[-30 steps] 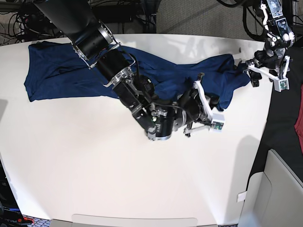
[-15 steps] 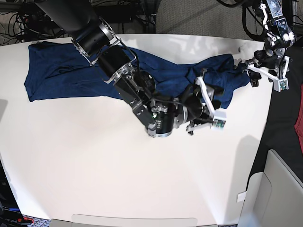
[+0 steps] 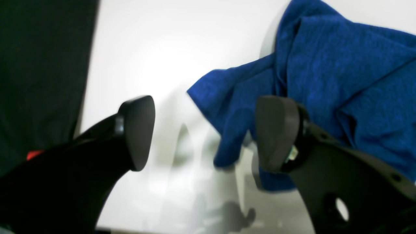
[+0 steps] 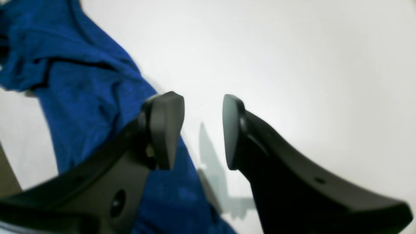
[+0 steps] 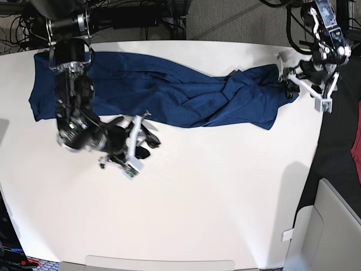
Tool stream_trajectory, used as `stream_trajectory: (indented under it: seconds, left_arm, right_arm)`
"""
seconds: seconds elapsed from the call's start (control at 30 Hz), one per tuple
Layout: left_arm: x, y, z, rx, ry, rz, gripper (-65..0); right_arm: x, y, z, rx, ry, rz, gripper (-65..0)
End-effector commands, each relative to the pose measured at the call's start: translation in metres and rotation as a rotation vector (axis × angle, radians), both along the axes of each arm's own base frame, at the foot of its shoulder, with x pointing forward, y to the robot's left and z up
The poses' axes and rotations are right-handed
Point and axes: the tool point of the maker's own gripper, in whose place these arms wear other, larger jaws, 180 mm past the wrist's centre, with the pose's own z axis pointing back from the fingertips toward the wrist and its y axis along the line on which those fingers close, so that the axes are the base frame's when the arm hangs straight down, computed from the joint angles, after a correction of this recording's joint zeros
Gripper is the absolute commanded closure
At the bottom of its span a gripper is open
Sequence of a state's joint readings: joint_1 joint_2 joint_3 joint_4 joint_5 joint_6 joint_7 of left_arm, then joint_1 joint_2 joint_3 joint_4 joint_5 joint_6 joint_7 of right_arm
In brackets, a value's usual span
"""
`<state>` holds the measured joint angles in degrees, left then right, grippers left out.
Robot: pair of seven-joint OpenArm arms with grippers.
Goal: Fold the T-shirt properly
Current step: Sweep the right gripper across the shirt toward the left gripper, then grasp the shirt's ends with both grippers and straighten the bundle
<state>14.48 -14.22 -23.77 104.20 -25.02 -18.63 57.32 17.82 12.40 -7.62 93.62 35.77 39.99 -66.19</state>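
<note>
The T-shirt (image 5: 169,93) lies stretched and rumpled along the far side of the table (image 5: 214,203), unfolded. The step in hand looks like repositioning for a fresh grasp. The left gripper (image 3: 201,133) hangs spread wide at the shirt's end, grasping nothing. The right gripper (image 4: 203,130), parted and empty, sits at the shirt's near edge. Next, each should pinch an edge and spread the cloth flat.

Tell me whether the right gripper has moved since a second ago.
Yes. In the base view the right gripper has swung left along the T-shirt, from its bunched right end toward its left end, over the table.
</note>
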Motion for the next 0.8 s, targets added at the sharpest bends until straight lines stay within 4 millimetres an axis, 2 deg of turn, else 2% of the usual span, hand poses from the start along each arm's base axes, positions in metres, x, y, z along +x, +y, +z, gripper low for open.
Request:
stream_trajectory:
  seconds: [0.0,0.1,0.23,0.37,0.6,0.77]
  left_arm:
    - [0.007,0.005,0.007,0.014,-0.009,-0.016,-46.7]
    - [0.012,0.013,0.008,0.009,0.019,-0.009,-46.7]
    - [0.02,0.025,0.012,0.002,0.005,0.03,-46.7]
    - [0.019,0.035,0.01,-0.004,0.008,0.062,-46.8]
    - [0.008,0.018,-0.001,-0.002,0.09,-0.093,-46.7]
    - [0.002,0.002,-0.016,-0.092,0.116,-0.152,-46.6]
  right_arm:
    - [0.004,-0.022,0.009,-0.024,-0.039,-0.035,-23.9]
    - [-0.014,-0.048,0.006,-0.062,-0.048,-0.074,-23.9]
    - [-0.035,-0.059,0.005,-0.081,-0.053,-0.091,-23.9]
    - [-0.044,-0.074,0.003,-0.083,-0.047,-0.139,-23.9]
    - [-0.047,-0.083,0.008,-0.089,-0.065,-0.164,-23.9]
    - [-0.048,-0.085,0.009,-0.099,-0.069,-0.163,-23.9]
